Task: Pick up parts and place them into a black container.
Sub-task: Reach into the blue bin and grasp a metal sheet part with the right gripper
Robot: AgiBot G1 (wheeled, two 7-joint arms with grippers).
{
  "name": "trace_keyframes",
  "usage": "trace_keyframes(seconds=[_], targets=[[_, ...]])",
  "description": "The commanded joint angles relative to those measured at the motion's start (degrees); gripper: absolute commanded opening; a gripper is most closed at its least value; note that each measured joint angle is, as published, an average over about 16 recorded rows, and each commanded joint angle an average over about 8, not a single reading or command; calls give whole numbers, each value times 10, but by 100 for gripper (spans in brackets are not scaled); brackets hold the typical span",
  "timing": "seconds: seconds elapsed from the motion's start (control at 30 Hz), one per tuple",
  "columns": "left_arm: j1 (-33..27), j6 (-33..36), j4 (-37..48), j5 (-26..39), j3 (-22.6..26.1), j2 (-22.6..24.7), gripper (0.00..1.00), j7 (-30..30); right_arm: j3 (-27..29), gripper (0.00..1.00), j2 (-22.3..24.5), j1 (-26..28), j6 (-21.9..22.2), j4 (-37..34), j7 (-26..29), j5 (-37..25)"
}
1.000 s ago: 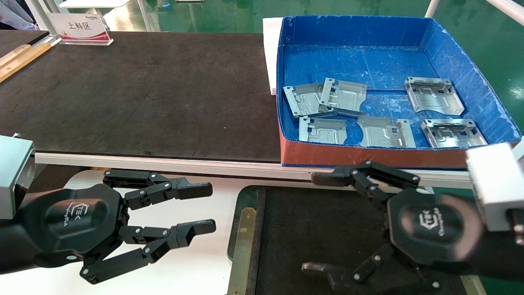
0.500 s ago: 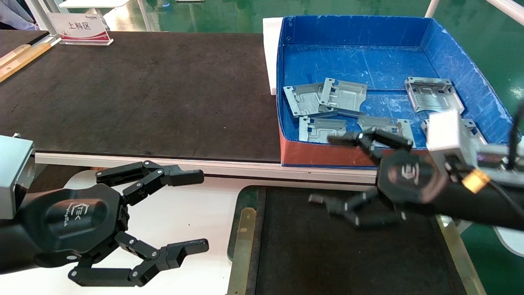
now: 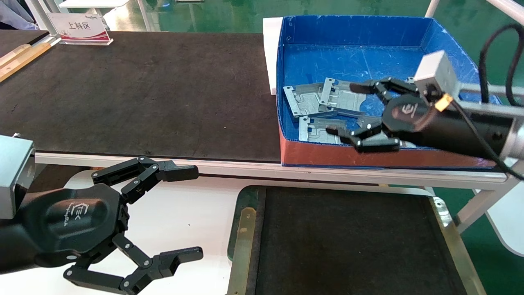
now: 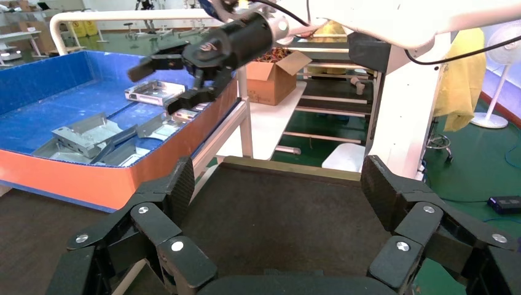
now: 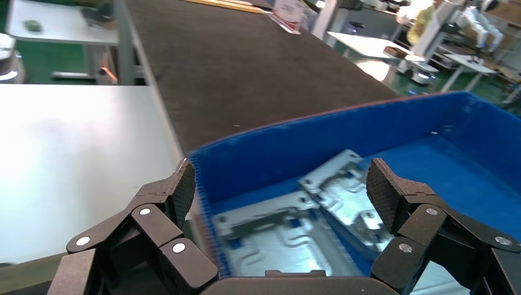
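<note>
Evenly and brightly lit from overhead, with only soft, faint shadows on the white surface [image 3: 196,205] and pale sheen on the metal parts [image 3: 323,98]. Smeared by motion blur in the right wrist view, especially the parts [image 5: 289,233] and blue box [image 5: 368,135]. Sharp elsewhere.

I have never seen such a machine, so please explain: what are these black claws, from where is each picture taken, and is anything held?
The claws are a robot's two grippers. The head view looks down from its head; the other two come from cameras on its wrists. The right gripper is open above the parts in the blue box, holding nothing. The left gripper is open and idle over the white table. The black container in front holds nothing yet.
</note>
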Motion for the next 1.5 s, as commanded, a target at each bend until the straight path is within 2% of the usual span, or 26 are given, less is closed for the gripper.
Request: trace_keyframes(seconds=[0.03,0.27,0.6,0.87,1.23,1.5], targets=[[0,0,0,0,0,0,100,0,-5,100,-10,23,3,-34,-12,-13],[0,0,0,0,0,0,100,0,-13,100,-30,78,25,-134,-66,-42],[0,0,0,0,0,0,100,0,-11,100,-48,134,46,-247,-132,-51],[0,0,0,0,0,0,100,0,-26,100,-61,172,89,-318,-135,-78],[0,0,0,0,0,0,100,0,-34,100,-79,196,185,-377,-118,-92],[0,0,0,0,0,0,100,0,-42,100,-95,207,268,-403,-83,-105]])
